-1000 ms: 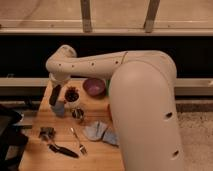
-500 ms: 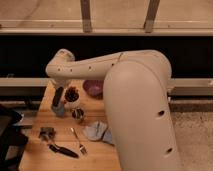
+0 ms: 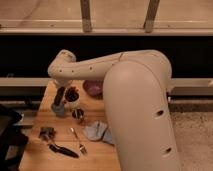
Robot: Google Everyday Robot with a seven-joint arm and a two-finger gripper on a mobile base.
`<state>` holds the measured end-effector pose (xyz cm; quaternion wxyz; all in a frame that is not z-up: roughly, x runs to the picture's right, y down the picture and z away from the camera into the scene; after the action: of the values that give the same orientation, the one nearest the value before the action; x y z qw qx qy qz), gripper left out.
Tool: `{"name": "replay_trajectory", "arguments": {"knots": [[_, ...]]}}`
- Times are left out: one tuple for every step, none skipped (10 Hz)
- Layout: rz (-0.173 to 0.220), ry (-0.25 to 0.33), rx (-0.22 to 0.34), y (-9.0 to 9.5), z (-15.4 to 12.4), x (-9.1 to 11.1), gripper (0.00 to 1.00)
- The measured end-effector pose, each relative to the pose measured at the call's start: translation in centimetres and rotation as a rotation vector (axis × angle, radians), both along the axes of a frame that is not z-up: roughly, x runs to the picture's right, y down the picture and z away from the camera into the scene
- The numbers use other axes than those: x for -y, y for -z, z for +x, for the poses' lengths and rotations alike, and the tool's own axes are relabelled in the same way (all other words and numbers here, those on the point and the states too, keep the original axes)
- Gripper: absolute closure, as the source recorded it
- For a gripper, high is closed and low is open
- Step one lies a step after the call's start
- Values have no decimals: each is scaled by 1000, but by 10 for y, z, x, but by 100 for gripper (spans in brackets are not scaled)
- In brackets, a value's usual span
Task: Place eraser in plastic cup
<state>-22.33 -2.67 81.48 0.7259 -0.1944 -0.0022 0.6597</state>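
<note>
My gripper point(image 3: 60, 96) hangs down from the pale arm at the table's left side, directly over the plastic cup point(image 3: 58, 110), a small pale blue-grey tumbler standing upright. The gripper's dark lower end reaches the cup's rim. The eraser does not show as a separate thing; it may be part of the dark shape at the gripper's end or hidden inside the cup.
On the wooden table point(image 3: 40, 160) a white cup with dark red contents point(image 3: 73, 95) stands right of the gripper. A metal cup point(image 3: 78, 115), a purple bowl point(image 3: 93, 87), a blue-grey cloth point(image 3: 98, 132), a fork point(image 3: 78, 141), a black-handled utensil point(image 3: 63, 150) and a small metal object point(image 3: 46, 132) lie around. My arm's bulk covers the right side.
The arm's bend has dropped a little and the gripper has come down closer onto the plastic cup. The other things on the table have not moved.
</note>
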Motion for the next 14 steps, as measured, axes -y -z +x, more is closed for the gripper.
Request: {"name": "replay_trajectory", "arguments": {"knots": [[1, -3, -7, -1, 0, -1, 72], [2, -14, -19, -3, 0, -1, 61], [4, -19, -25, -3, 0, 0, 51], [5, -18, -29, -4, 1, 0, 41], [7, -20, -32, -4, 2, 0, 31], [6, -20, -34, -4, 2, -1, 24], [8, -21, -35, -3, 2, 0, 20], [9, -23, -36, -3, 3, 0, 20], [10, -24, -36, -2, 3, 0, 20], [10, -24, -36, -2, 4, 0, 20], [10, -24, -35, -2, 3, 0, 20], [10, -24, -36, -2, 4, 0, 20], [10, -24, -35, -2, 3, 0, 20], [10, -24, -36, -2, 3, 0, 20]]}}
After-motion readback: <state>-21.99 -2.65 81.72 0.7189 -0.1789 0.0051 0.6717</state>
